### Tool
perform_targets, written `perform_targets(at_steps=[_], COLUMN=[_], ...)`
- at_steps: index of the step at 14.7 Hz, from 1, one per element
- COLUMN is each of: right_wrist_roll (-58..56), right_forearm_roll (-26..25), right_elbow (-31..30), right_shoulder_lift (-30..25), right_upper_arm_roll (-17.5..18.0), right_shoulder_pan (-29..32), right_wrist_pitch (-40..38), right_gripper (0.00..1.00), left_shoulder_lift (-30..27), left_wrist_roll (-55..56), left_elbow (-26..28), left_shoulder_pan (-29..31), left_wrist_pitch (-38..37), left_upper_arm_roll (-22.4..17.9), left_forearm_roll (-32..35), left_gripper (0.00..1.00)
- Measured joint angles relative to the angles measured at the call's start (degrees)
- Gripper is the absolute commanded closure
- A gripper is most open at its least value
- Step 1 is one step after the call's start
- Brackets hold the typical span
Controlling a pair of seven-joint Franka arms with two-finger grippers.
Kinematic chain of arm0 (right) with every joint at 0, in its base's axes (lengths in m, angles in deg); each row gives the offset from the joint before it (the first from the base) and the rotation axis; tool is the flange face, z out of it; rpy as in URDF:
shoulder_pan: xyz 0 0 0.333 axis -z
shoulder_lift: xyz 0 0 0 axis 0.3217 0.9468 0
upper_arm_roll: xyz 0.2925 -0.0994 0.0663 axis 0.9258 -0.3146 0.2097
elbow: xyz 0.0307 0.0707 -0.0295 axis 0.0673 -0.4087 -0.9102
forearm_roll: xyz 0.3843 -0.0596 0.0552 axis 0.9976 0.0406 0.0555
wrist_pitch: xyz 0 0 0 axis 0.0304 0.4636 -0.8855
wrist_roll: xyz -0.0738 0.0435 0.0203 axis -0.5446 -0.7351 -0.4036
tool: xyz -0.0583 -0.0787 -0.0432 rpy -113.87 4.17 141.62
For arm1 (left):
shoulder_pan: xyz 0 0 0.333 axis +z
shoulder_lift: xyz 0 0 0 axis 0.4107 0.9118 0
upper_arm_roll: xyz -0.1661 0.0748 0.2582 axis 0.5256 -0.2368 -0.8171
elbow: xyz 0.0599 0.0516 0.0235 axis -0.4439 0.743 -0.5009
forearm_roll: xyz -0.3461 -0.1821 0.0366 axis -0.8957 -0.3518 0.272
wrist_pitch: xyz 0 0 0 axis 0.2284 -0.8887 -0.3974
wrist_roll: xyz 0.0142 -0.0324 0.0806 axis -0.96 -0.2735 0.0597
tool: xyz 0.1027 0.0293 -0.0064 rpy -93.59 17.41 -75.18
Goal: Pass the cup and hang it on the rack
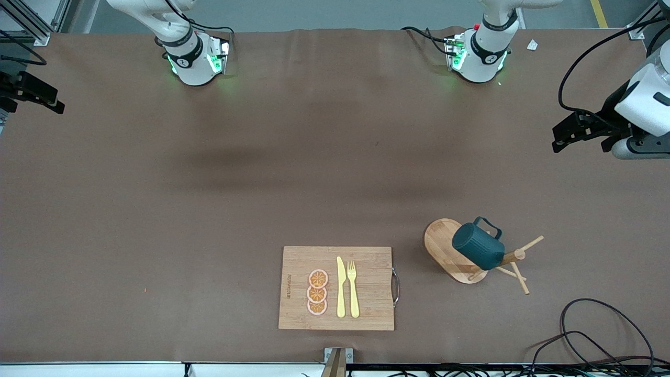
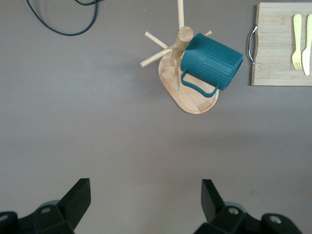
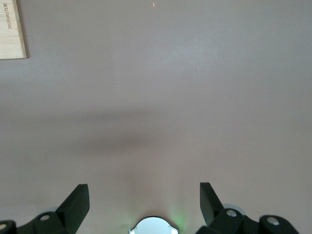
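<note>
Only the front view showed orange slices point(image 1: 317, 292) on the cutting board point(image 1: 298, 262). At its three o'clock the ribbed teal cup point(image 1: 477, 246) hung tilted on the rack point(image 1: 442, 246). Right gripper point(image 3: 145, 201) and left gripper point(image 2: 146, 197) hovered over bare table, jaws wide, empty.

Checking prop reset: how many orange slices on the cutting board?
3. The orange slices sit in a touching column on the cutting board, beside the knife: farthest, middle, nearest the front camera. None look hidden.
</note>
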Motion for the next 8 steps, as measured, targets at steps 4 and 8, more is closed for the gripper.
perform_targets(at_steps=[4,8], right_wrist_roll=[0.0,0.0], right_forearm_roll=[0.0,0.0], right_elbow=[0.0,0.0], right_shoulder_lift=[0.0,0.0], right_upper_arm_roll=[0.0,0.0], right_shoulder_pan=[0.0,0.0], right_wrist_pitch=[0.0,0.0], right_gripper=[0.0,0.0], left_shoulder_lift=[0.0,0.1], left_wrist_roll=[-0.6,-0.5], left_elbow=[-0.2,-0.4], left_shoulder_pan=[-0.3,-0.6], left_wrist_pitch=[0.0,0.0], left_upper_arm_roll=[-0.5,-0.5], left_forearm_roll=[0.0,0.0], left_gripper=[0.0,0.0])
